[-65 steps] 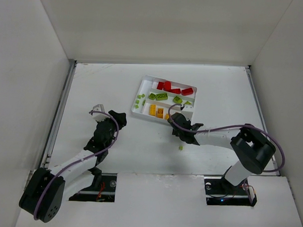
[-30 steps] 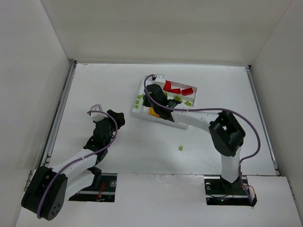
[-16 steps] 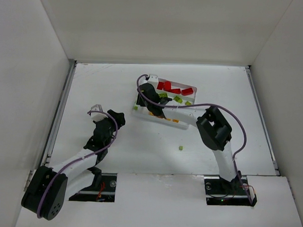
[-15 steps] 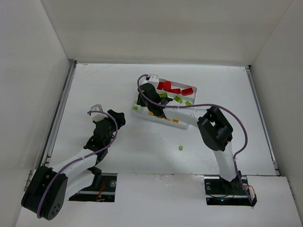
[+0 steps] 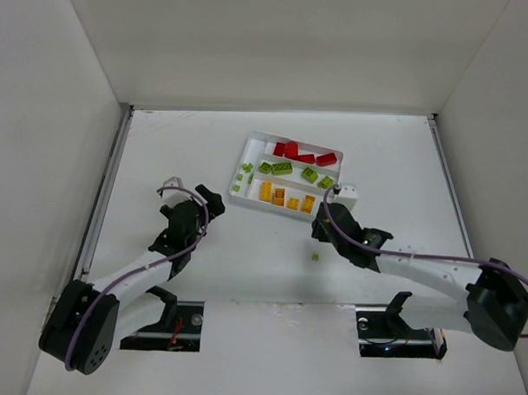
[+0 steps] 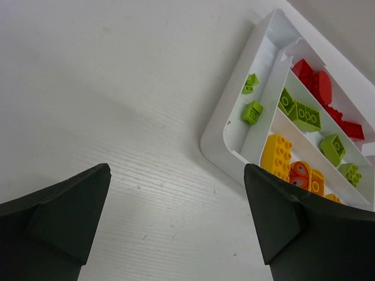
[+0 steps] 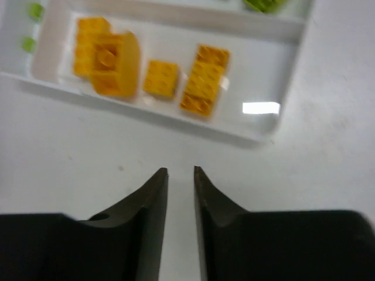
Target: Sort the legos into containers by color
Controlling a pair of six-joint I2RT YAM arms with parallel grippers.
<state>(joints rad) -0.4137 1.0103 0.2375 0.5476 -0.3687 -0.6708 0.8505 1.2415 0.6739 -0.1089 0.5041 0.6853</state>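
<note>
In the slots of the white tray (image 7: 263,76) the legos (image 5: 281,196) lie by colour: red ones (image 5: 292,149) farthest, lime green ones (image 5: 281,168) in the middle, yellow-orange ones (image 7: 105,55) nearest, with tiny green bits (image 6: 252,111), perhaps studs, in the narrow end slot (image 6: 266,58). One stray green brick (image 5: 315,256) sits on the table (image 5: 179,151) near the right gripper (image 7: 180,171), whose fingers (image 7: 149,199) leave a thin empty gap. The left gripper (image 6: 177,168), left of the tray, gapes wide, empty.

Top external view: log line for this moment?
tray: legos sorted by colour | one green lego loose on table | left fingers: open, empty | right fingers: narrow gap, empty
</note>
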